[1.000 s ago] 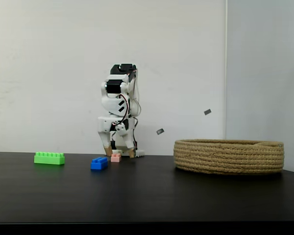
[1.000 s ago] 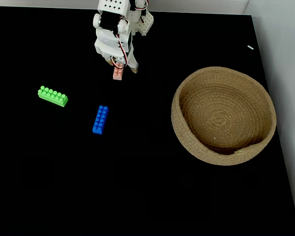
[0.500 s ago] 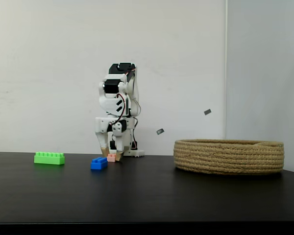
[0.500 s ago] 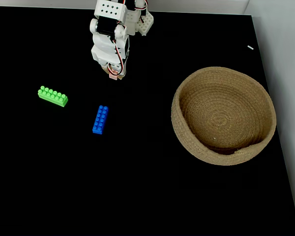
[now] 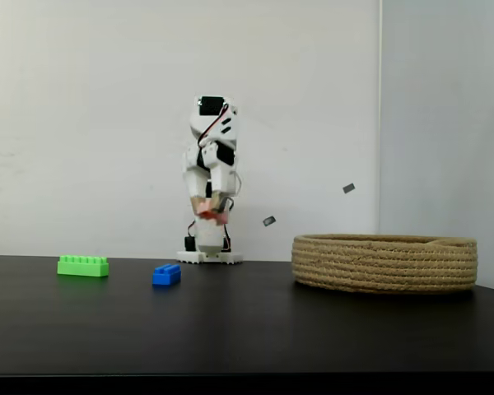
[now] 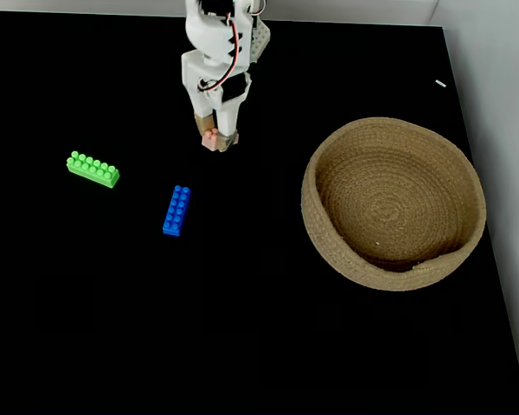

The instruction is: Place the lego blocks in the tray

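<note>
The white arm's gripper (image 5: 208, 212) (image 6: 215, 140) is shut on the tiny pale pink lego block (image 5: 209, 215) (image 6: 212, 137), held well above the black table. In both fixed views the long green lego block (image 5: 82, 266) (image 6: 92, 169) lies at the left and the blue lego block (image 5: 166, 275) (image 6: 176, 210) rests between it and the arm. The wide tray of coiled tan rope (image 5: 385, 263) (image 6: 329, 169) stands at the right with nothing inside.
The arm's base (image 5: 209, 257) stands at the table's back edge against a white wall. A small grey tag (image 6: 440, 84) lies near the back right corner. The table's right edge runs just beyond the tray.
The gripper closed on the pink block at the table surface, then lifted it up and slightly toward the right. Green block, blue block and tray have not moved.
</note>
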You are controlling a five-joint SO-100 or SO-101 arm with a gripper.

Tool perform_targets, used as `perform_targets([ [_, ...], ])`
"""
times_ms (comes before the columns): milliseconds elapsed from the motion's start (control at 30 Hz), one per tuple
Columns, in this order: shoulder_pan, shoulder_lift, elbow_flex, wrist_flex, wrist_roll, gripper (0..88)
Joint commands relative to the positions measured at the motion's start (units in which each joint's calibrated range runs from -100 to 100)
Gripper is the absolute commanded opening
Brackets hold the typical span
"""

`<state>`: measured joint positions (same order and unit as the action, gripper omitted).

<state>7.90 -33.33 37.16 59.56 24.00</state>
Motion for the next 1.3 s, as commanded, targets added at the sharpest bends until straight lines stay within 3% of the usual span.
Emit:
perform_targets([
  [0,-8.5,-8.5,-3.7,-6.9,-5.4,0.0],
  [200,-18.3,-5.3,1.3,-23.6,-10.2,0.1],
  [467,-25.0,11.9,-11.4,-25.5,-20.6,5.2],
  [567,-26.8,16.4,-14.2,-25.8,-21.3,6.1],
  [833,-27.4,21.6,-16.5,-26.2,-23.0,25.3],
  [1000,-25.0,20.1,-16.2,-25.0,-21.4,31.0],
  [1267,-10.1,15.9,-12.9,-22.1,-1.6,28.9],
])
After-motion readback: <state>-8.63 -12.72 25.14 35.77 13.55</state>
